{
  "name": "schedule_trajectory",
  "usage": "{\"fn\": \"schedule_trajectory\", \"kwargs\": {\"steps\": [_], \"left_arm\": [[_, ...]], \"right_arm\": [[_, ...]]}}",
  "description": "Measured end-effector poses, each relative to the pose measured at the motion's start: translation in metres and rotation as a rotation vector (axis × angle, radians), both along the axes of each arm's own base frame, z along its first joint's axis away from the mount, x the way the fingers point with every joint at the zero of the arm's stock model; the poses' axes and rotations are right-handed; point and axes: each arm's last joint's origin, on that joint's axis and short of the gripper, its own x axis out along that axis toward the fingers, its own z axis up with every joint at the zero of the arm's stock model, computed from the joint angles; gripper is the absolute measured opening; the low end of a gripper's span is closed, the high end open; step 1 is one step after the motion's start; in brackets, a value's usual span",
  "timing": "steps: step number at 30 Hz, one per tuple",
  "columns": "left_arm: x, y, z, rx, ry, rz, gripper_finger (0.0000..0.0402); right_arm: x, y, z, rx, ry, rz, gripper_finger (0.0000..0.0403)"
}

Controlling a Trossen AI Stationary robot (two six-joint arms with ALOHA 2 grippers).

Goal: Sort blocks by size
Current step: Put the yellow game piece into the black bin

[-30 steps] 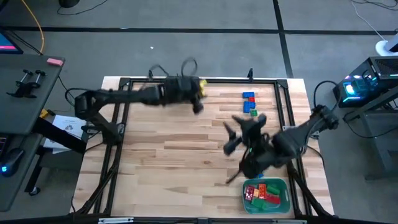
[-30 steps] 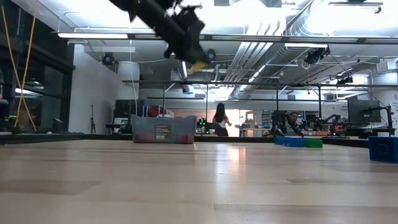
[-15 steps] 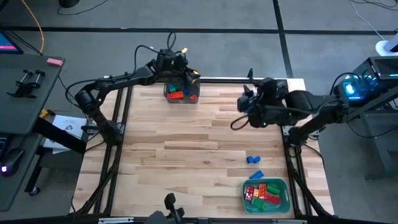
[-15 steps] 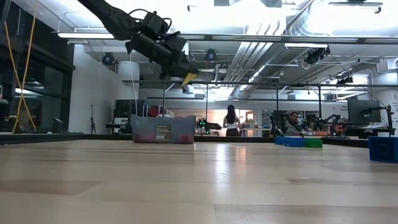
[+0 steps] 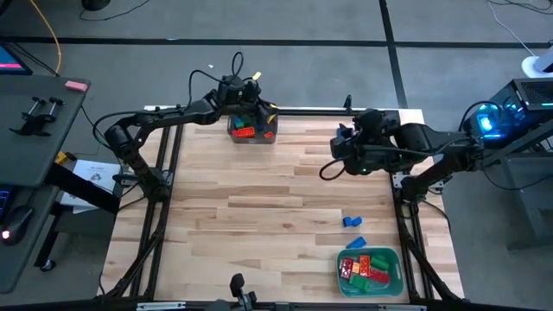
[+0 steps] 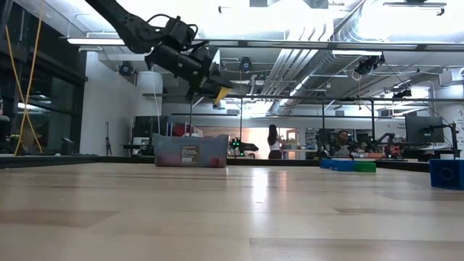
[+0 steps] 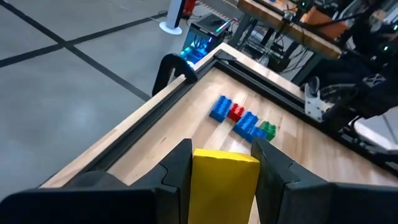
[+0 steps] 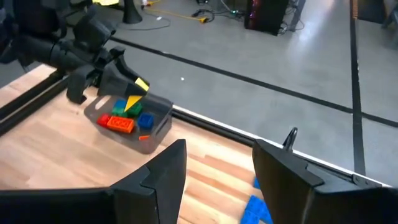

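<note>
- While I've got this yellow plastic studded brick [image 7: 225,180] pinched between my left gripper [image 6: 217,88] fingers, it's hanging right above the dark grey plastic bin [image 5: 251,130] at the far edge of the table, not dropped in yet.
- That bin already has some sorted stuff: I can make out an orange brick [image 8: 121,124], something green and a blue one [image 8: 146,121] in there from my right wrist view.
- The teal rectangular tray [image 5: 394,257] at the near right corner holds a pile of red, green and orange bricks [image 5: 366,267], so that side looks well underway too.
- Still loose on the light wooden table [image 5: 259,225]: two blue bricks [image 5: 352,225] lying close together just beyond the tray. There's also a blue one partly hidden under my right gripper in the high view.
- My left wrist view also shows a little row of blue, red and green bricks [image 7: 242,121] along the table's edge rail, so those may need sorting too. They're mostly hidden under my right gripper in the overhead shot though.
- My right gripper [image 8: 214,171] is parked up in the air over the far right of the table, jaws partway apart with nothing between them.
- My guess: more than half done, with this yellow one about to go in and a handful of stragglers after that.
</note>
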Motion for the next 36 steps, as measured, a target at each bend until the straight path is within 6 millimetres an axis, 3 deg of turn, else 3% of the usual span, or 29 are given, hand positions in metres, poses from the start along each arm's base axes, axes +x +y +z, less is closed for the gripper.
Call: {"fn": "schedule_trajectory", "kwargs": {"steps": [16,36], "left_arm": [[0.001,0.001,0.003,-0.015,-0.025,0.082,0.0091],[-0.004,0.009,0.002,-0.024,-0.017,0.226,0.0100]], "right_arm": [[-0.004,0.005,-0.002,-0.005,0.070,0.045,0.0181],[-0.005,-0.005,-0.001,0.001,0.156,0.076,0.0181]]}}
